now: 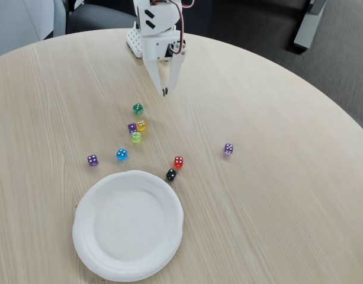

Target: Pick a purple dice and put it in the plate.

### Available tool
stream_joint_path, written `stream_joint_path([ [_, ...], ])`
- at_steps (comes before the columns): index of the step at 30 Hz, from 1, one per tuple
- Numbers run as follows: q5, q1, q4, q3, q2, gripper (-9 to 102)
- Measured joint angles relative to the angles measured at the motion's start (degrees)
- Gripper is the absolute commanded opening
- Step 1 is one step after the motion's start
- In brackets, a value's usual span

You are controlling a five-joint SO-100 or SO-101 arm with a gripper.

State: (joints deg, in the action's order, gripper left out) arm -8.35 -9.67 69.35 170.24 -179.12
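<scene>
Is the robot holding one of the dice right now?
No, nothing is held. The gripper hangs above the table with its jaws together and empty, up past the green die. The plate is empty too.

A round pale wood-grain table [276,195] stands on dark grey carpet [341,71], evenly lit from above.

Arm: cut off by the top edge above the tool [165,92].
Tool jaws: too close together for a gap to be judged.
Plate [86,248]: lower rim just inside the bottom edge.
Surface [276,213]: cropped at left, right and bottom.
Dice pips: small, but clear enough to be counted on several dice.
</scene>
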Motion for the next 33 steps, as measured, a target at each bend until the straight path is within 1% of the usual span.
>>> stream_joint_path([
  [8,-6.5,-0.44,0.0,0.0,0.0,0],
  [33,-7.91,-0.09,0.0,0.0,0.0,0],
])
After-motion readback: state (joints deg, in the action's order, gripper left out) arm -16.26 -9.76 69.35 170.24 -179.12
